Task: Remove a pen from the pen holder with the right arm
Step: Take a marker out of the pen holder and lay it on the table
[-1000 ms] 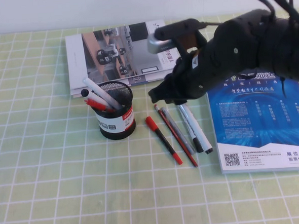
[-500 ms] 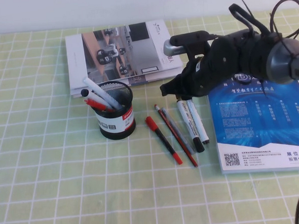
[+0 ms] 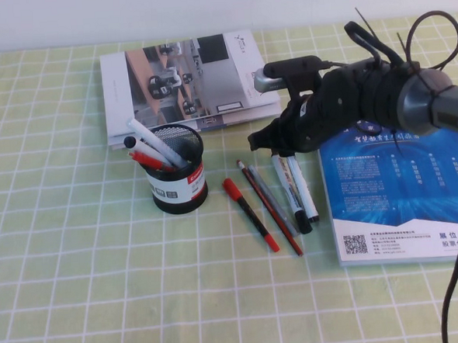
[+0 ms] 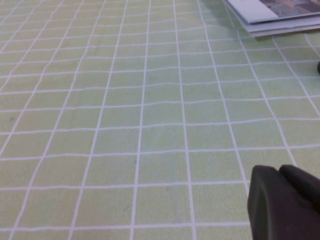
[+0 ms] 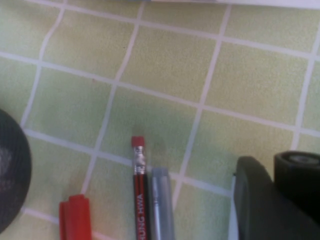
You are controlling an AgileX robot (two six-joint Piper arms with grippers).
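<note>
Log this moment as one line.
right gripper: above loose pens, beside pen holder | left gripper: low over tablecloth | pen holder: upright, stocked

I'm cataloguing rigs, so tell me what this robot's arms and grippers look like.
The right arm is matte black and bulky, with a silver-ended module on top and black cables looping behind. Its right gripper, above the loose pens, is black too. The left gripper shows only as a black block over the green checked tablecloth.
</note>
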